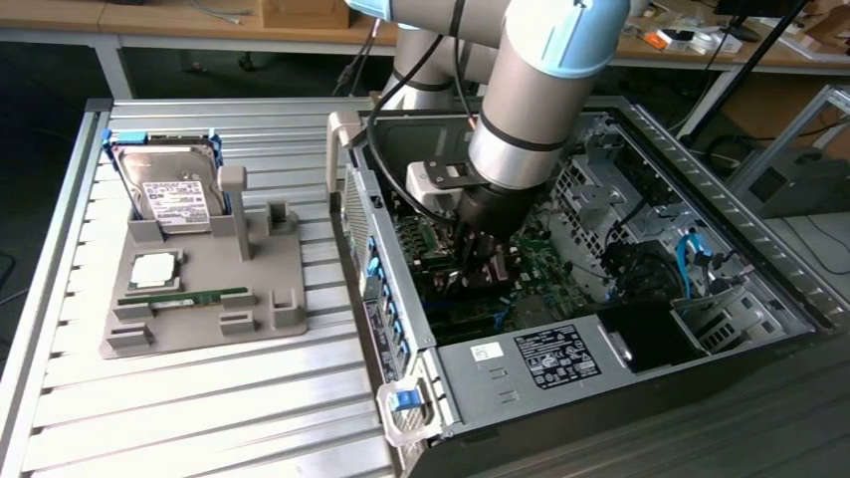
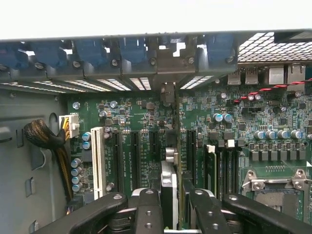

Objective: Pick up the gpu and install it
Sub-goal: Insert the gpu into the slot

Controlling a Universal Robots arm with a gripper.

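My gripper [image 2: 171, 207] is shut on the gpu [image 2: 170, 168], a thin black card with a silvery edge seen edge-on between the two black fingers [image 2: 148, 207]. The card stands upright over the green motherboard [image 2: 141, 114], in line with the long black expansion slots [image 2: 134, 153], and its metal end reaches toward the rear bracket openings [image 2: 168, 90]. Whether its edge sits in a slot I cannot tell. In the exterior view the gripper [image 1: 476, 257] is low inside the open computer case [image 1: 558, 363], with the gpu [image 1: 487, 271] dark beneath it.
On the exterior view's left a grey holder [image 1: 273, 261] carries a silver hard drive [image 1: 173, 187], a processor chip [image 1: 153, 267] and a green memory stick [image 1: 186, 296]. Blue slot clips [image 2: 92, 51], a white slot [image 2: 98, 161], a cable bundle [image 2: 41, 136] and capacitors crowd the board.
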